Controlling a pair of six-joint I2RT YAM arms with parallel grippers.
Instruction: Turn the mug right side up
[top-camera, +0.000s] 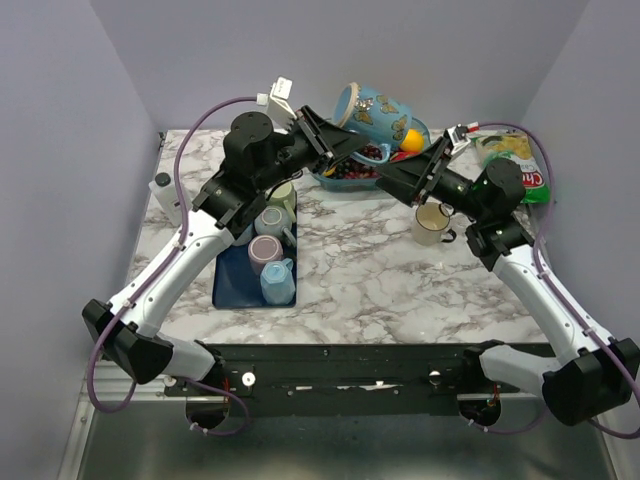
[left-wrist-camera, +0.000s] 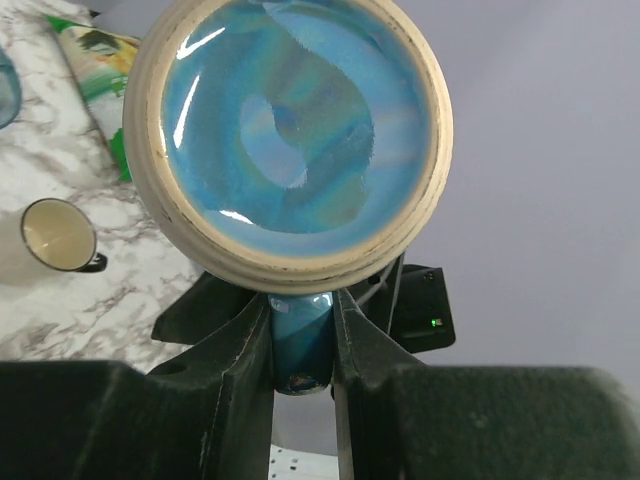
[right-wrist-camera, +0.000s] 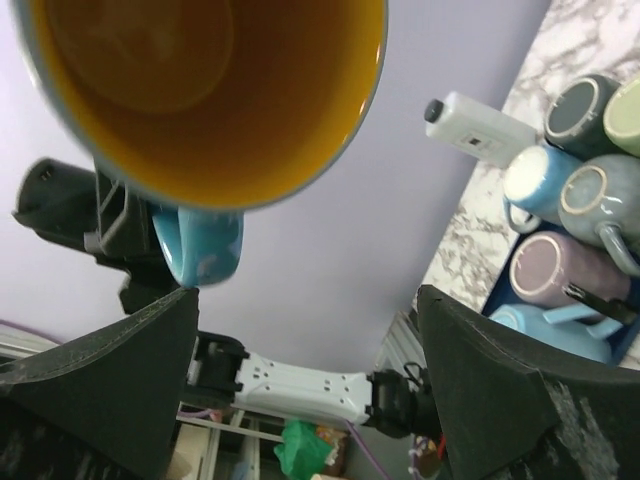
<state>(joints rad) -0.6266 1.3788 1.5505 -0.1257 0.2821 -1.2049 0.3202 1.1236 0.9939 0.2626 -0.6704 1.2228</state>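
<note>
- 1 mug is up in the air, right? where is it?
- yes. it hangs over the far side of the table, above a blue bowl with fruit in it. the mug is blue with butterflies on it.
- who has it?
- the left gripper. its 2 fingers are squeezed close on the handle, 1 on each side.
- is the mug standing up?
- no. it lies on its side in the air. its round bottom faces the left wrist camera. its mouth faces the right wrist camera, and the inside is yellow.
- what about the right gripper?
- it is spread wide and holds nothing. it points at the mug from just beside it. in the right wrist view the rim of the mug is above the gap between the 2 fingers and does not touch them.
- what else is on the table?
- 1 cream cup stands mouth up on the right half. a dark blue tray sits on the left half with some cups on it. a green and yellow snack bag lies at the far right. a small white bottle stands at the left edge.
</note>
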